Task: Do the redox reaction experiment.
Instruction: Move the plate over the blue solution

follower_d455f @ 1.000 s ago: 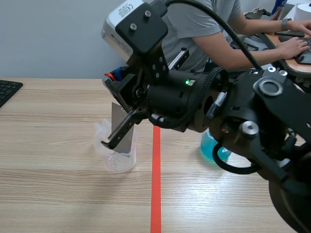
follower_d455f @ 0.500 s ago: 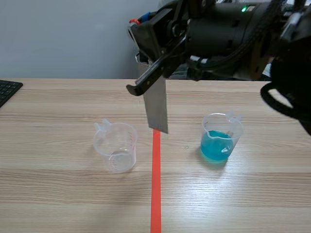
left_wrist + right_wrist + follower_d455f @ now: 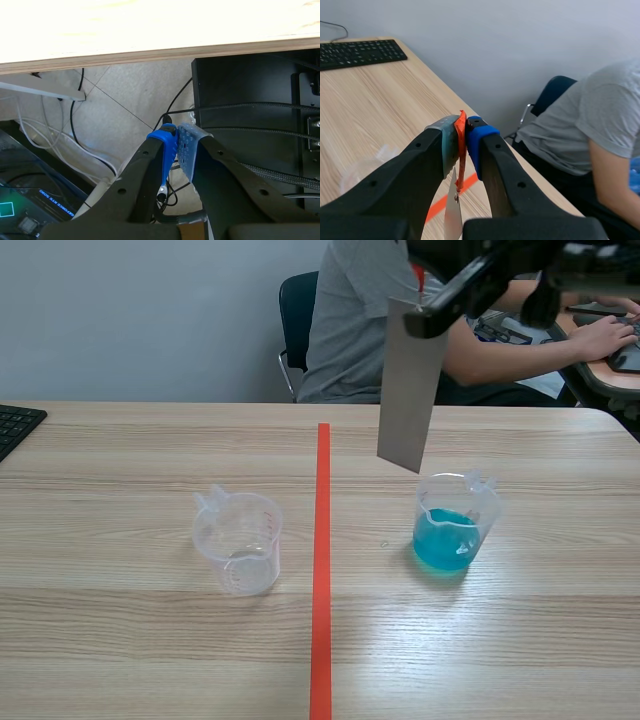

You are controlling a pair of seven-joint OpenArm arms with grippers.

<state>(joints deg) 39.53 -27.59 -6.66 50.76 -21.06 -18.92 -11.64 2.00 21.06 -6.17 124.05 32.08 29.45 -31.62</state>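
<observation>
Right pincer point(image 3: 428, 324): you have it pinching the orange-red tab at the top of the grey metal strip point(image 3: 408, 385), raised well above the blue-liquid beaker point(image 3: 455, 523). The right wrist view shows an orange-red tab point(image 3: 461, 142) pressed between the pads.
Metal strip: it hangs nearly upright, tilted slightly. Its lower end is clear of the liquid and seems to sit over the beaker's rim, on the side facing the tape line point(image 3: 321, 560). Gripping it by the top leaves its whole length free to dip.
Blue-liquid beaker: it stands upright on the worktop point(image 3: 120, 640), about a third full, with nothing in it yet.
Empty beaker point(image 3: 238, 540): it stands well away from the blue-liquid beaker, across the tape line. It is probably the strip's starting place, so it plays no part now.
Left pincer point(image 3: 177, 148): its pads are pressed together on nothing. It is parked below the worktop's edge, far from the blue-liquid beaker and out of your way.
Step in hand: you are likely lining the strip up over the beaker before lowering it in.
Risk: a tilted strip could catch the rim and tip the beaker.
</observation>
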